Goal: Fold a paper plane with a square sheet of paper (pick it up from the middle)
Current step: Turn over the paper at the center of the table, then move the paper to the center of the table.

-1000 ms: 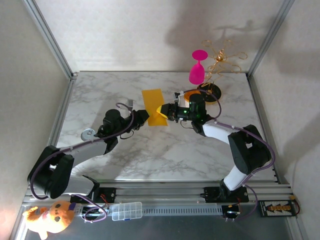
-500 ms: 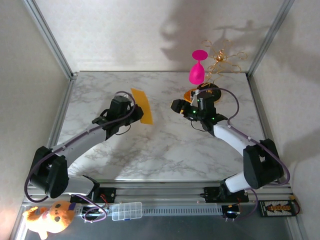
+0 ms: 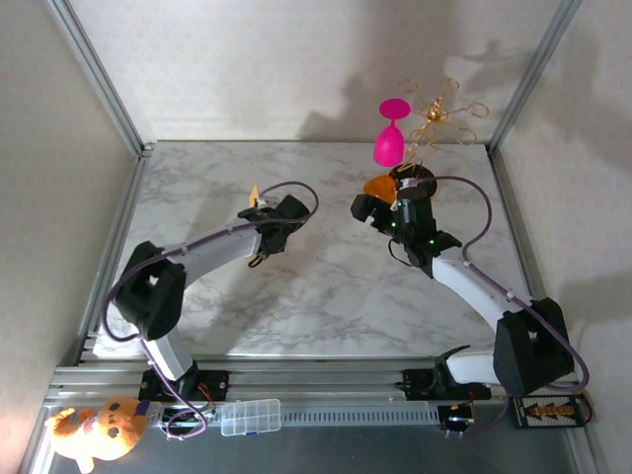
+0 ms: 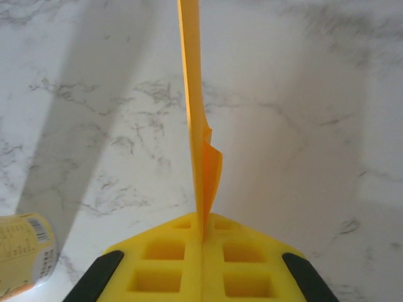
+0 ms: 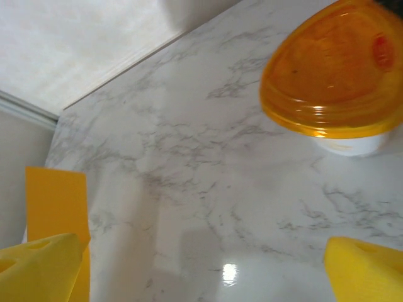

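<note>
A: Marble table (image 3: pixel 326 296), both arms reaching over its far half. State of the left gripper (image 4: pixel 203 229)?

B: Clenched on the square sheet of paper (image 4: pixel 192 107). The sheet stands upright, seen edge-on, left of centre, with a creased flap just above the pinch.

A: Right gripper (image 5: pixel 204 245)?

B: Released. Its fingers are spread wide with nothing between them, and it sits well apart from the sheet, to the right.

A: Smaller items?

B: White cup with orange lid (image 5: pixel 327 82), on the table near the right gripper, on its far side.

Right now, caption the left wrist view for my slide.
Left gripper shut on the folded yellow-orange paper, held edge-on over the marble table.
</note>
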Tool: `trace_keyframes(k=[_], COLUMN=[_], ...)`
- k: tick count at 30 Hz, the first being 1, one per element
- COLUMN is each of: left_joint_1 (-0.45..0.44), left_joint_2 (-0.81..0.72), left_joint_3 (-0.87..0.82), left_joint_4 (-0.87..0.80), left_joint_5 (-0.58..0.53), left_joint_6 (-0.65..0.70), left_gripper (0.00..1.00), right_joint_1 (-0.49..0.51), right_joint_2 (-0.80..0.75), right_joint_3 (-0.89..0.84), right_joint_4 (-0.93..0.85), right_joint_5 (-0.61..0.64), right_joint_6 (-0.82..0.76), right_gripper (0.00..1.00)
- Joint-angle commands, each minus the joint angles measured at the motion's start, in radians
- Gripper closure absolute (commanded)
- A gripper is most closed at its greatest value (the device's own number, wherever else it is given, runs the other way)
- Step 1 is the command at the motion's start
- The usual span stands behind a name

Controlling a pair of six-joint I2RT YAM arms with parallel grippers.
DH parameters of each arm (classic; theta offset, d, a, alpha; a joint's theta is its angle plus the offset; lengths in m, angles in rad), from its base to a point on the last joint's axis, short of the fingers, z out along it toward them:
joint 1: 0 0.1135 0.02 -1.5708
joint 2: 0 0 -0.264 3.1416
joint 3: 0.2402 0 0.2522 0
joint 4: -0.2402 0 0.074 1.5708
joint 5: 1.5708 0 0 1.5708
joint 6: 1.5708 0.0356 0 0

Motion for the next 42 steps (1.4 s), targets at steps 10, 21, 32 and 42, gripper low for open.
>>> trace_keyframes(k=[10,21,32,42], left_joint_1=[-0.047,0.139,0.359,0.466], left_joint_2=[0.113,-0.162,-0.436,-0.547], left_joint_3=[-0.025,-0.216,-0.42,-0.533], left_joint_4=[0.17,0.428,0.425,0.479], left_joint_5=[0.459,0.783,0.594,0.625], left_joint_6=[-0.033,-0.152,-0.23,-0.271], left_gripper=[0.69,0.47,0.27,0.09], right_joint_1=[-0.004,0.101,0.394,0.432], right_joint_2=[-0.062,0.071,0.518,0.737], right_joint_3=[-0.083,-0.032,0.269,0.429], right_joint_4=[0.027,0.069,0.028,-0.05], right_joint_5=[0.103,0.007,-0.186,-0.341], right_joint_6=[0.08,-0.018,-0.049,-0.075], right_gripper=[0.04,0.19,0.39,0.45])
